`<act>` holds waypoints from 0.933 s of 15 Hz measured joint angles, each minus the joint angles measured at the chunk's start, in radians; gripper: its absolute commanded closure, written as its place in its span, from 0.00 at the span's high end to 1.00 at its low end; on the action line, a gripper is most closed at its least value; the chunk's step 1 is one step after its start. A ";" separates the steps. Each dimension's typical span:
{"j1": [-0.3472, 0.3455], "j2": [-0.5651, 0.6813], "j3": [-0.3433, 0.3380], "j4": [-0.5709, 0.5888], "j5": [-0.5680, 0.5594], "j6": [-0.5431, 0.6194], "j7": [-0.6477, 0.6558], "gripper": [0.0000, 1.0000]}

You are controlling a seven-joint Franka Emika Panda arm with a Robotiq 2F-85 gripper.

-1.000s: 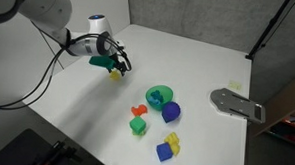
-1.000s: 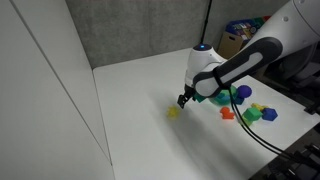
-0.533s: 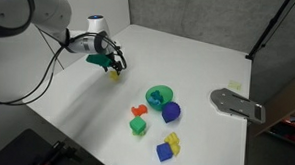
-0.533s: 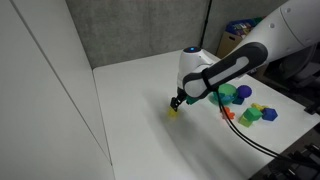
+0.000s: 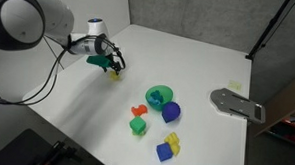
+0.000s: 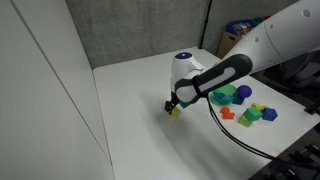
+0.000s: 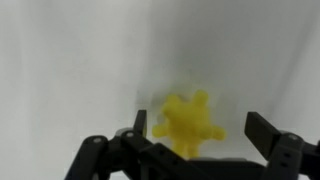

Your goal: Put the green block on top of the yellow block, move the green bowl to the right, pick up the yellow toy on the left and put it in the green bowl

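Observation:
The yellow toy (image 7: 187,122), star-shaped, lies on the white table between my gripper's (image 7: 200,130) spread fingers, closer to one finger (image 7: 140,125) than to the opposite one. The gripper (image 5: 113,66) (image 6: 172,104) is open and hovers right over the toy (image 5: 115,74) (image 6: 173,111) in both exterior views. The green bowl (image 5: 159,95) (image 6: 228,95) stands apart, further along the table. A green block (image 5: 138,127) (image 6: 252,116) sits beside an orange piece (image 5: 139,111). At this size I can pick out the yellow block.
A blue ball (image 5: 171,112) stands next to the bowl. A yellow and blue block pair (image 5: 168,146) lies near the table edge. A grey flat object (image 5: 237,103) rests at the far side. A dark wall backs the table (image 5: 209,55).
The arm has shifted a little further along the table and down, bringing the open gripper over the yellow toy. Nothing else moved.

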State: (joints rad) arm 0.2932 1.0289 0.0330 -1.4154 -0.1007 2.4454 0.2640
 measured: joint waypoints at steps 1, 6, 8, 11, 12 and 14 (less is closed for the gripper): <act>0.003 0.013 -0.002 0.018 0.000 0.000 0.001 1.00; 0.021 0.065 -0.019 0.088 0.000 -0.012 0.004 0.56; 0.023 0.077 -0.025 0.107 0.000 -0.017 0.004 0.40; 0.023 0.081 -0.029 0.124 0.000 -0.029 0.004 0.30; 0.023 0.081 -0.031 0.128 0.000 -0.031 0.004 0.25; 0.023 0.076 -0.033 0.135 0.000 -0.031 0.004 0.12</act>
State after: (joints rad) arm 0.3165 1.1049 -0.0002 -1.2809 -0.1008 2.4145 0.2685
